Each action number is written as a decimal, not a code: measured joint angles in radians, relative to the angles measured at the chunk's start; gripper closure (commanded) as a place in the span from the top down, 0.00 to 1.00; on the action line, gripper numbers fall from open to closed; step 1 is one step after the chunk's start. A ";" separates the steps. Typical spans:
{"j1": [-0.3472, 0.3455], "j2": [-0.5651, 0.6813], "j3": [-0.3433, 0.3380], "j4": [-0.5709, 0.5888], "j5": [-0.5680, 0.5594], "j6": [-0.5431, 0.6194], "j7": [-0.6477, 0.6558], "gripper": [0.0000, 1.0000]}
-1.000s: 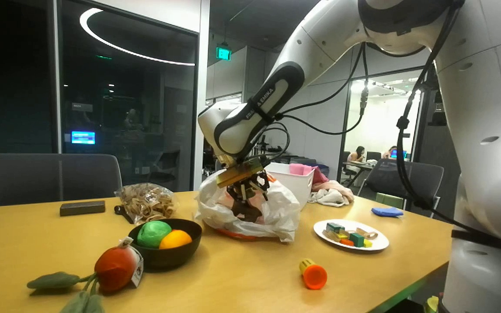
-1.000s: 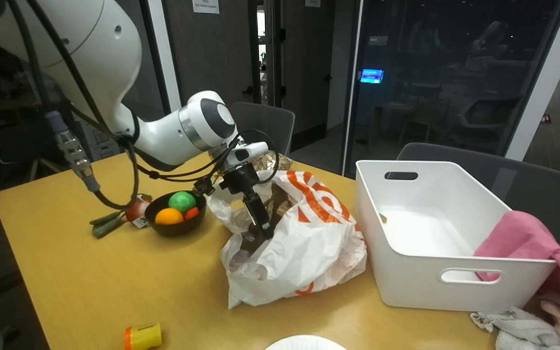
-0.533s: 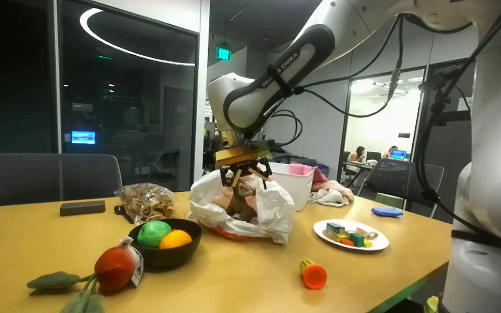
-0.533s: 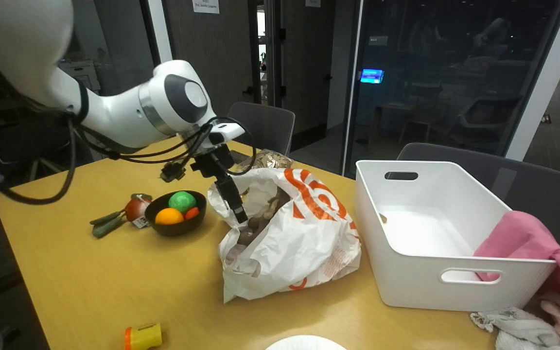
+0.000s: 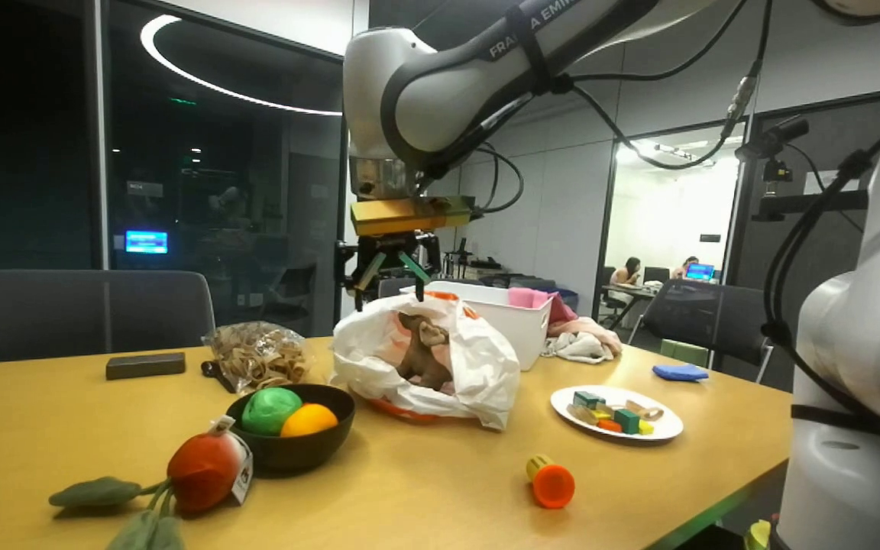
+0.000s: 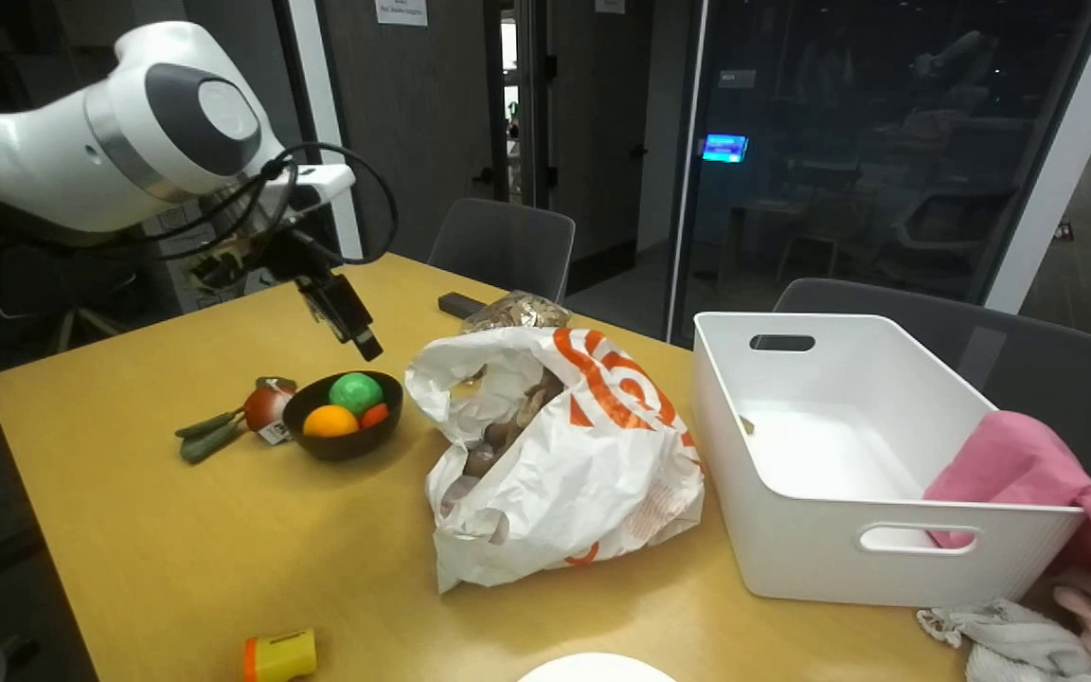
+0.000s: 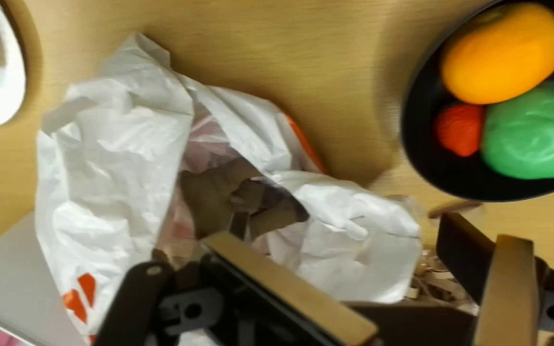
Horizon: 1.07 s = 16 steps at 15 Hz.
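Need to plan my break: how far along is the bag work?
Looks done: the brown animal figure sits inside the open white bag. In hand: nothing; the pincer stands open, apart from the bag. Left: perhaps only parking the arm, which reaches over the table.

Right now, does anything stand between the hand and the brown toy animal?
Partly: the white plastic bag surrounds the brown toy animal, its folds hiding some of it in the wrist view. The bag's mouth is open; nothing else visible blocks the open hand.
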<state>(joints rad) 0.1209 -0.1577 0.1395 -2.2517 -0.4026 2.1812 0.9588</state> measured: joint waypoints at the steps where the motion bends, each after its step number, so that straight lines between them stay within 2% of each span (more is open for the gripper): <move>1: 0.011 0.007 0.016 0.009 0.009 0.017 -0.029 1.00; 5: 0.038 0.091 0.050 0.081 0.071 0.078 -0.199 1.00; 12: 0.082 0.214 0.072 0.218 0.323 0.082 -0.611 1.00; 16: 0.092 0.228 0.078 0.243 0.352 0.064 -0.679 1.00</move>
<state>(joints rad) 0.2124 0.0705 0.2175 -2.0089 -0.0505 2.2451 0.2803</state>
